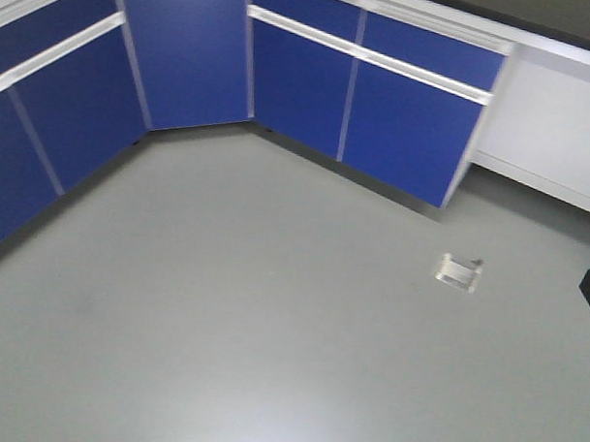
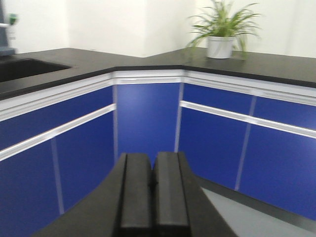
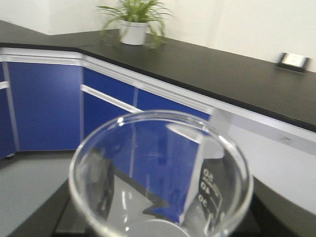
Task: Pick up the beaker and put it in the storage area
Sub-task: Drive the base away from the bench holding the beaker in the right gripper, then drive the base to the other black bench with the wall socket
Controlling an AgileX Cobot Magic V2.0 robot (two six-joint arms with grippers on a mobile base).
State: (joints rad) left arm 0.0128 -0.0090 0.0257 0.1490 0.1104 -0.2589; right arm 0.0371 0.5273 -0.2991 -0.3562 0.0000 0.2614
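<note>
Beaker [image 3: 160, 173]: clear, upright, held aloft, filling the right wrist view.
Right hand [image 3: 160, 228]: apparently closed around the beaker's base; its fingers are mostly hidden.
Left hand [image 2: 153, 192]: pressed closed, holding nothing.
Storage table [image 3: 237, 69]: ahead, well apart.
Progress: grab looks done; approach and set-down are left.

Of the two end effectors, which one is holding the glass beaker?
The right end effector: the small clear glass beaker sits between its dark fingers. The left end effector is shut on nothing.
</note>
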